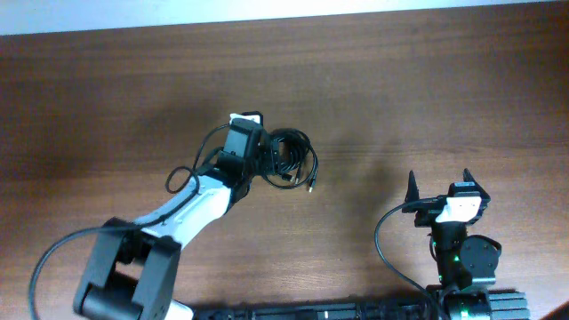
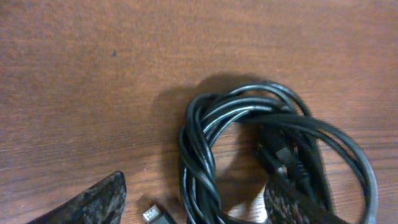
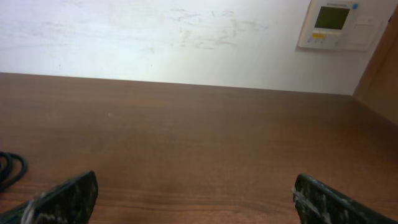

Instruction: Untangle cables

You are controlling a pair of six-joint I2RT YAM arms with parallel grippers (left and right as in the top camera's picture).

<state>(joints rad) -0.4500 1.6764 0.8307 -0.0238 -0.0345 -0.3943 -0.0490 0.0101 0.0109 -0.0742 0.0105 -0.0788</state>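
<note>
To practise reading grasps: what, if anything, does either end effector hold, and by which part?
Nothing yet. The left end effector straddles the cables, jaws not closed; the right end effector is open and empty.

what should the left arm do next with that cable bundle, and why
Probably close the left gripper on the strands it straddles: its jaws stand open astride the left side of the cables, with nothing gripped yet. The right gripper sits open, well off to the side.
</note>
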